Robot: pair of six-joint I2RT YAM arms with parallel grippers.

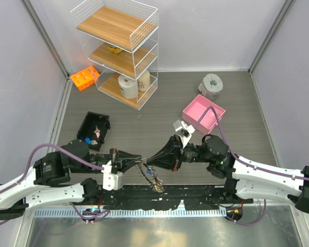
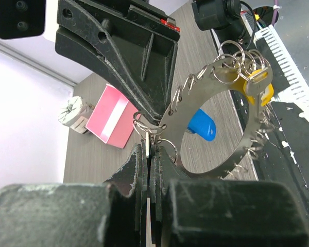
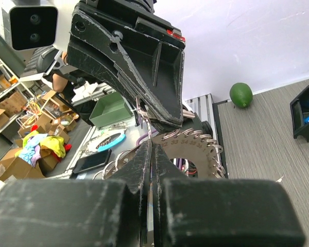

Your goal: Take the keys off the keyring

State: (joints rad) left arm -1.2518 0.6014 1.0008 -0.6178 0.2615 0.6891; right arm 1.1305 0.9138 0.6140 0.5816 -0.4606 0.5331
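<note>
The keyring (image 1: 150,174) is a flat silvery loop edged with small split rings. It hangs between my two grippers above the table's near edge. In the left wrist view the keyring (image 2: 219,77) carries a blue-headed key (image 2: 202,125) inside the loop and a yellow-headed key (image 2: 257,87) at its far side. My left gripper (image 1: 139,162) is shut on a thin silvery key blade (image 2: 146,150) at the loop's rim. My right gripper (image 1: 153,160) faces it tip to tip, shut on a thin split ring (image 3: 150,135) beside the numbered keyring (image 3: 195,150).
A pink box (image 1: 203,113) and a white toilet paper roll (image 1: 211,84) stand at the back right. A black bin (image 1: 94,127) lies to the left, an orange rack (image 1: 84,77) and a wire shelf (image 1: 118,46) behind it. A green lime (image 3: 241,94) sits by the wall.
</note>
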